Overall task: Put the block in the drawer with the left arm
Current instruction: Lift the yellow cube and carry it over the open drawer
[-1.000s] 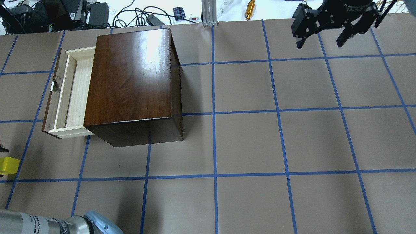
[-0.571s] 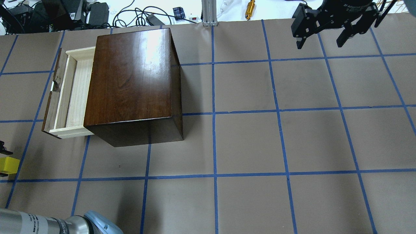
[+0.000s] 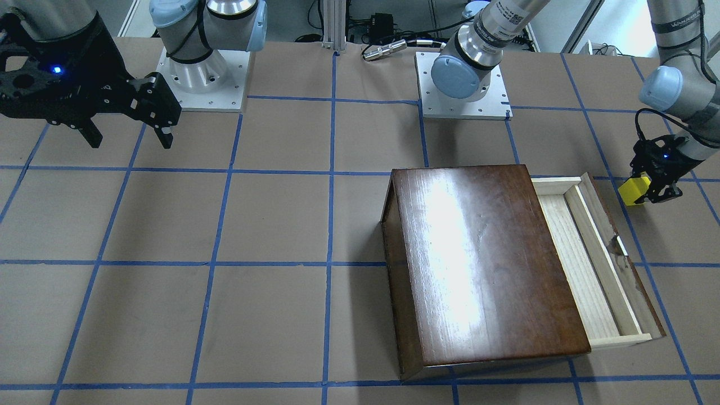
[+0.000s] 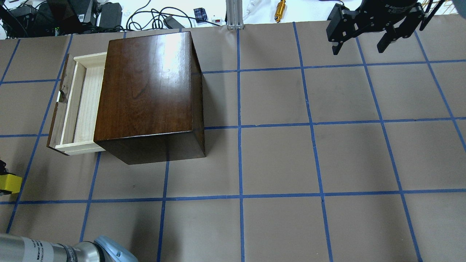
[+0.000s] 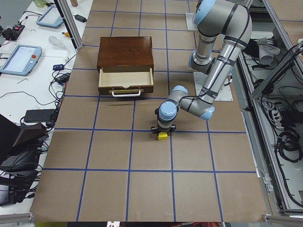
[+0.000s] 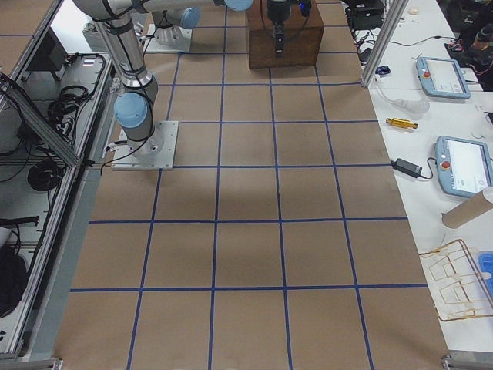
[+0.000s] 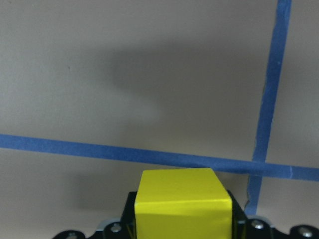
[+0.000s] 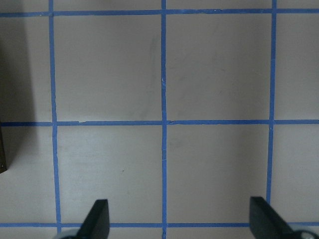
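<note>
Block (image 7: 183, 204) sits squarely gripped in left hand (image 3: 641, 190).

The box (image 3: 484, 259) is dark wood with a seriously glossy varnish, and there's a big white glare off the top. The drawer (image 3: 574, 253) is pale bare wood, matt, with the grain showing, and its dark front panel (image 3: 616, 247) looks chipped and rough along the top edge. The desk (image 3: 169, 225) is covered in matt brown paper with blue tape (image 3: 329, 225) lines. The block (image 7: 183, 201) is smooth yellow, plastic-looking, with a slight sheen. The left arm (image 5: 222, 52) is satin silver metal with light-blue caps (image 3: 454, 79). On the right gripper (image 8: 178, 200), the fingers (image 8: 97, 221) are matt black.
</note>
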### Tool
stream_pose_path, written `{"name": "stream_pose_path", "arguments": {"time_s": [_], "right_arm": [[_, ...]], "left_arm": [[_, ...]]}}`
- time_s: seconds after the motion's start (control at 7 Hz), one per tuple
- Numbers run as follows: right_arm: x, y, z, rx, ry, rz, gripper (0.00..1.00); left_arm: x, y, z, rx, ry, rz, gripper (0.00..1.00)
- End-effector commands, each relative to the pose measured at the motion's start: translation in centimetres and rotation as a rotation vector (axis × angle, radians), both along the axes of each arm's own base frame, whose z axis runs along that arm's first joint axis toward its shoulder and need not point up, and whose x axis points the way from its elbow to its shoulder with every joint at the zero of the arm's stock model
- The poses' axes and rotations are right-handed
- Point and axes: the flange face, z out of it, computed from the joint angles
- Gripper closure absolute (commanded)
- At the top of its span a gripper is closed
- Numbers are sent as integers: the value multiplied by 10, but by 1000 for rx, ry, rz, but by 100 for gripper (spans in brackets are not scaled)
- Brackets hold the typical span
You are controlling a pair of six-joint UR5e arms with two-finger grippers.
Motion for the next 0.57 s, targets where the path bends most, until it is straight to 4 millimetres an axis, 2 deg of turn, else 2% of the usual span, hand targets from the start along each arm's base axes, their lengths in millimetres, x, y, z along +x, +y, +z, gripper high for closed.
{"name": "stream_pose_path", "arguments": {"time_s": [0.0, 0.14, 0.43], "right_arm": [[0, 0, 0, 0, -1, 1, 0], [0, 0, -1, 1, 0, 0, 0], [0, 0, 0, 0, -1, 1, 0]], "left_arm": [[0, 0, 0, 2, 0, 8, 81], [1, 1, 0, 2, 0, 11, 87], [2, 0, 2, 1, -5, -4, 92]]}}
